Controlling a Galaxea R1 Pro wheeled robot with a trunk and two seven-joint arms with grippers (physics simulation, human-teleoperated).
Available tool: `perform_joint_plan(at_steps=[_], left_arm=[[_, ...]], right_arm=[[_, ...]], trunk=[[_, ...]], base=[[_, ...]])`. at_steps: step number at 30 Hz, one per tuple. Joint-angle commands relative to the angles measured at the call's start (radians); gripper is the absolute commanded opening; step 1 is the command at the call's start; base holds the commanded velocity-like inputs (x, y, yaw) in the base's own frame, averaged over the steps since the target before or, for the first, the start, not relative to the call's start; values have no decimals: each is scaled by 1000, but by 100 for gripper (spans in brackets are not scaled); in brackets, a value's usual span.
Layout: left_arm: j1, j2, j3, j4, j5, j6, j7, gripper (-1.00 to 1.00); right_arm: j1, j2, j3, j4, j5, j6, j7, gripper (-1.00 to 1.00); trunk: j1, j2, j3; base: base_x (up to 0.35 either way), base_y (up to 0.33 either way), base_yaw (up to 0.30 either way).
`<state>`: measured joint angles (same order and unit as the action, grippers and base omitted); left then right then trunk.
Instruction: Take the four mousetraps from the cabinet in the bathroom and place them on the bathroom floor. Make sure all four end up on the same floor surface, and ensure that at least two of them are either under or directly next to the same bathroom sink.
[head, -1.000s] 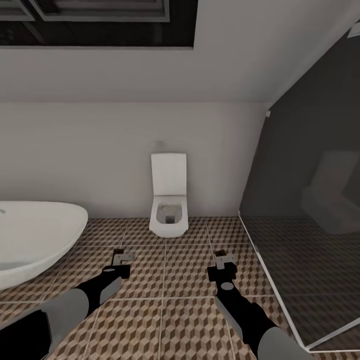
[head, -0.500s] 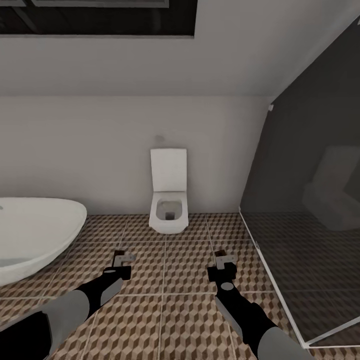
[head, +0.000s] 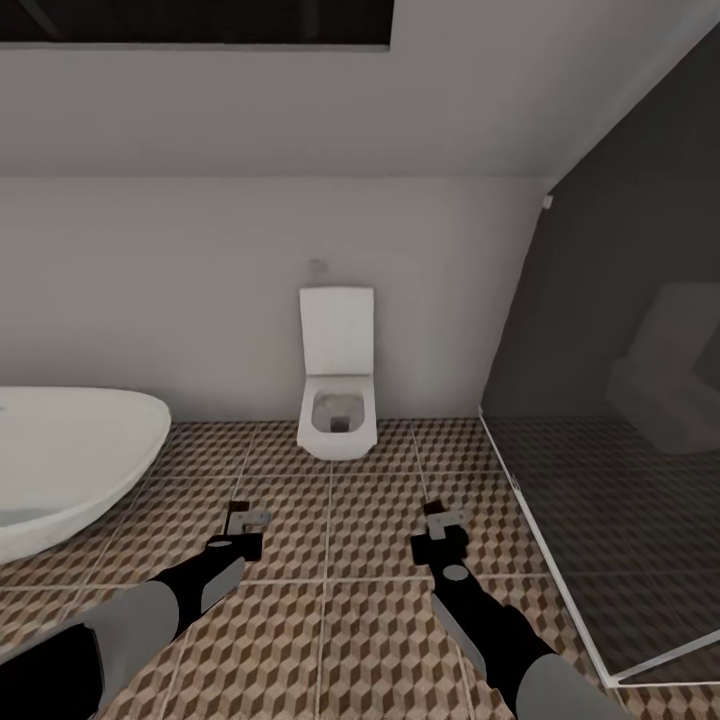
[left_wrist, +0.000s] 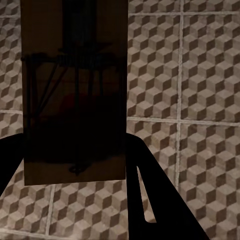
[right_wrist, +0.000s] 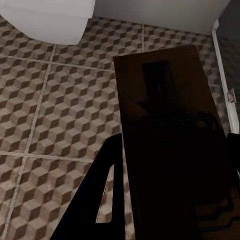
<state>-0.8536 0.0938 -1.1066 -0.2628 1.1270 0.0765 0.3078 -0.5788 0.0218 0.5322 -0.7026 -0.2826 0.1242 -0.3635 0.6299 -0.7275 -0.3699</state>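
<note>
Downward the view has slid a little; both arms are keeping their pose.
Left gripper (head: 248, 520) is clamping one mousetrap (left_wrist: 74, 95), right gripper (head: 442, 520) is clamping another mousetrap (right_wrist: 170, 135), both hanging over the bathroom floor (head: 330, 560) before the toilet (head: 337, 380).

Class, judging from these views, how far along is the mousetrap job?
Done: two traps fetched. In hand: left gripper holds one mousetrap, right gripper holds another, above the bathroom floor facing the toilet. Left: setting any down by the sink.
</note>
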Motion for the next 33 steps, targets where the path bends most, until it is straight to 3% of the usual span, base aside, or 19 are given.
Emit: perform_joint_plan(at_steps=[1, 33], left_arm=[[-1, 1, -7, -4, 4, 5, 8, -100], [1, 0, -7, -4, 4, 5, 8, -100]], right_arm=[[-1, -1, 5, -2, -6, 5, -2, -100], [-1, -3, 5, -1, -5, 5, 12, -100]], trunk=[[4, -9, -6], [127, -233, -158]], base=[[0, 0, 0], [0, 0, 0]])
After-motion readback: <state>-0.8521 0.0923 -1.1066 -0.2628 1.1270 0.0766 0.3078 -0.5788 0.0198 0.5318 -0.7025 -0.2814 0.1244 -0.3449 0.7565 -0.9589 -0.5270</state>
